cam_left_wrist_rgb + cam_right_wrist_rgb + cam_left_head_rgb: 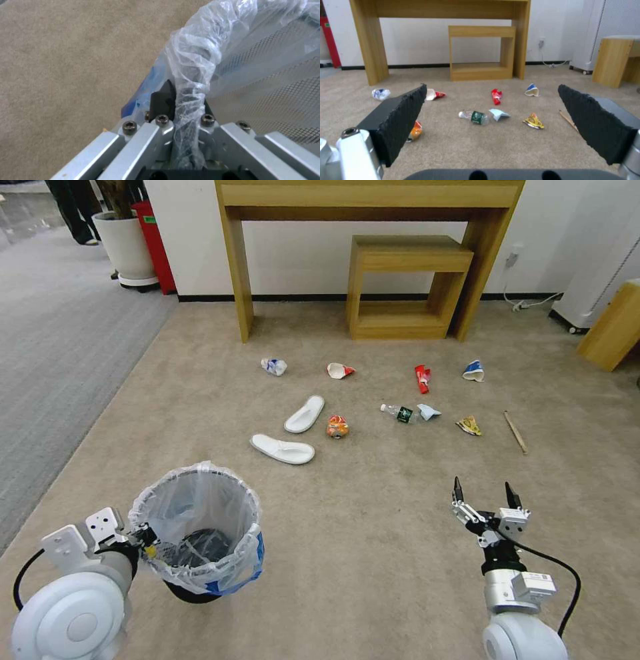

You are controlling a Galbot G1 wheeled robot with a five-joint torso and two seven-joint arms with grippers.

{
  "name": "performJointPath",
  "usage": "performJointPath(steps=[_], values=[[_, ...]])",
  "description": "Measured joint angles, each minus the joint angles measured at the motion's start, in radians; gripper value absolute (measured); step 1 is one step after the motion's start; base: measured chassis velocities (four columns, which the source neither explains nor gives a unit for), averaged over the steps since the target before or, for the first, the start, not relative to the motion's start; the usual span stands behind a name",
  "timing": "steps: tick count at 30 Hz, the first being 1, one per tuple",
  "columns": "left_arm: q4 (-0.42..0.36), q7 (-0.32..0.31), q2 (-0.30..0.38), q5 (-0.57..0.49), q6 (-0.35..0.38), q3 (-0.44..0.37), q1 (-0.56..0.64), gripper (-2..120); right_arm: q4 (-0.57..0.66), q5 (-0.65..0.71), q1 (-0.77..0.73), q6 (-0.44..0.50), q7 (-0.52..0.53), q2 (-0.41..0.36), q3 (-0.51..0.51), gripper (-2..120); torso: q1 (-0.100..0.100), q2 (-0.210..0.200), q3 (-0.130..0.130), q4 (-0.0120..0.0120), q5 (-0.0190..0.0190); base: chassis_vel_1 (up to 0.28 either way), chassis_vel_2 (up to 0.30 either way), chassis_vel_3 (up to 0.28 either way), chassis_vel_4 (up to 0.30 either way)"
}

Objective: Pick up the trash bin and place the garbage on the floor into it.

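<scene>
Bin handling comes first, and that part looks done: the left tool (181, 110) is clamped on the bag-lined rim of the trash bin (200, 533), which sits low at the robot's left over the carpeted floor (373, 527). The right tool (485, 499) hangs with its jaws spread wide and nothing between them, facing the litter. Ahead lie two white slippers (293, 433), a small bottle (475, 117), crushed cups and wrappers, all on the carpet. I judge none is collected yet.
</scene>
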Motion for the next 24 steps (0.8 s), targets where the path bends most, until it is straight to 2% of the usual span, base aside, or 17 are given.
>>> performJointPath(steps=[24], values=[[-0.007, 0.009, -0.009, 0.018, -0.002, 0.001, 0.01, 1, 0.012, -0.001, -0.007, -0.014, 0.011, -0.005, -0.001, 100, 0.0, 0.0, 0.0, 0.0, 0.0, -0.083, 0.08, 0.077, -0.079]])
